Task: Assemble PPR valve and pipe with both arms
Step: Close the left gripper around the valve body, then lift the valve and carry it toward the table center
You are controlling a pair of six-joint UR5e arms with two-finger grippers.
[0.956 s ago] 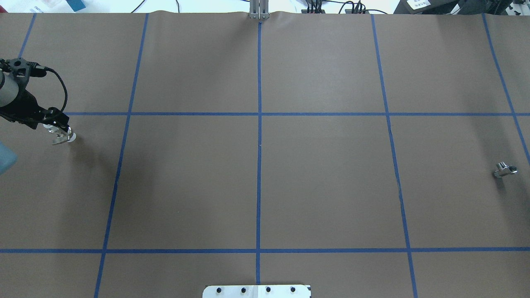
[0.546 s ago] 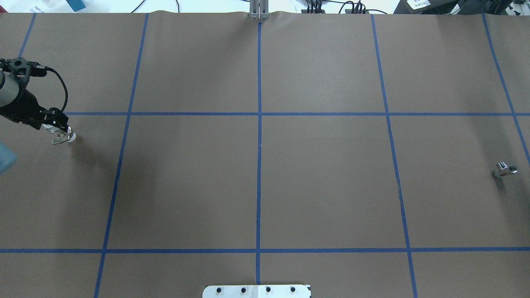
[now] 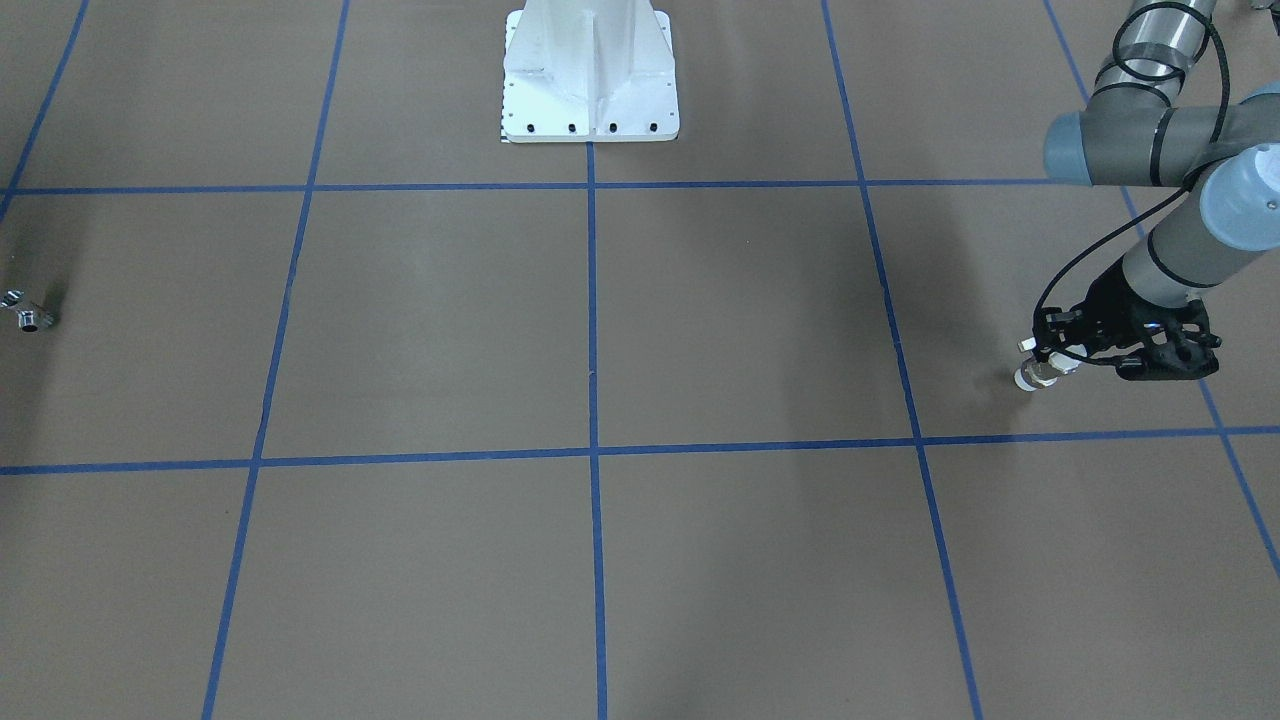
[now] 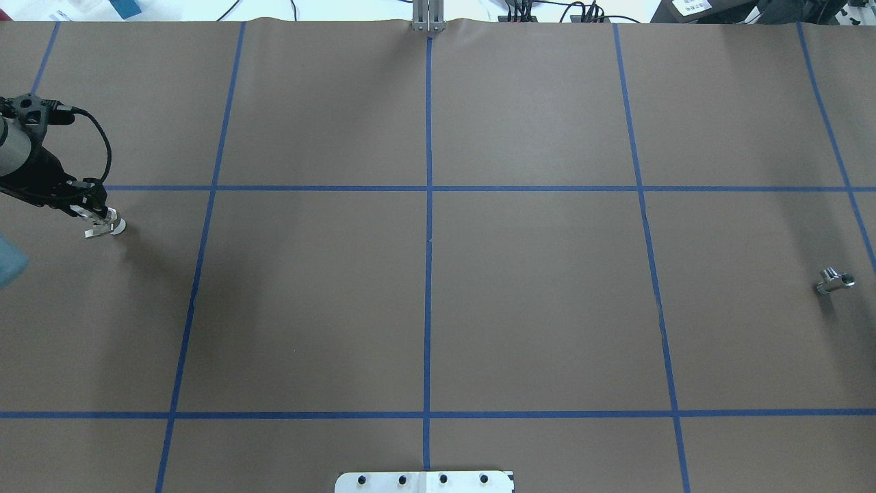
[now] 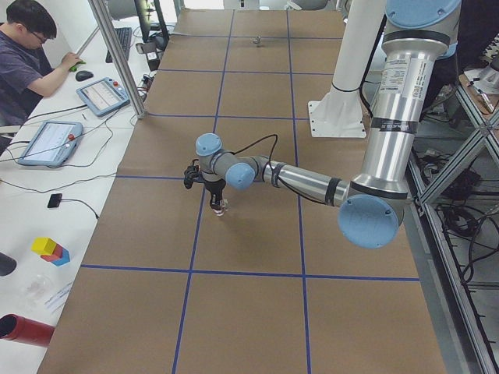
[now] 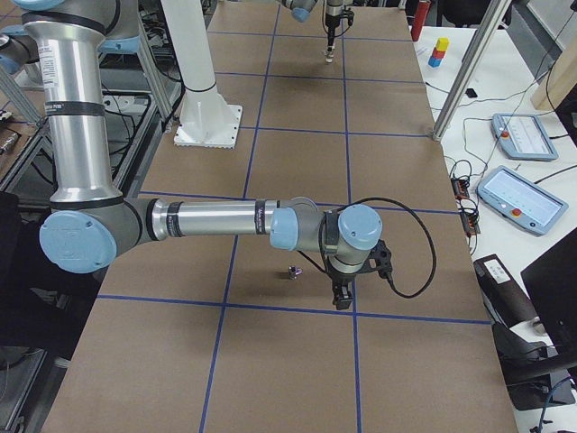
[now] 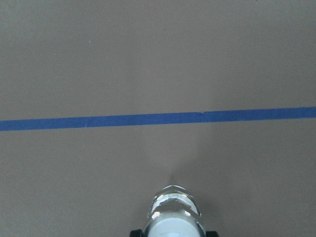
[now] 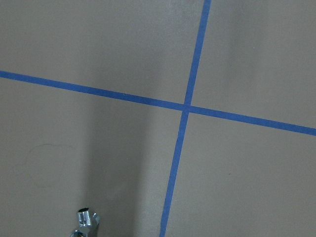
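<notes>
The PPR valve (image 4: 113, 226) is pinched between the fingers of the left gripper (image 4: 98, 220). It is found at the table's far left in the overhead view, near a blue tape line (image 4: 321, 188). From the left wrist camera the valve is seen protruding past the fingertips. Its long axis is in line with them and aimed down at the brown table cover (image 4: 534, 301); whether it touches the cover cannot be told.

The pipe (image 4: 834, 281) is laid on the cover near the far right edge, well apart from the valve, with 3 tape lines crossing the span between them. Its longer part is turned roughly across the table, with the bore toward the right edge. The right gripper (image 6: 342, 298) is seen just beside the pipe, apart from it. Whether its jaws are spread cannot be told.
</notes>
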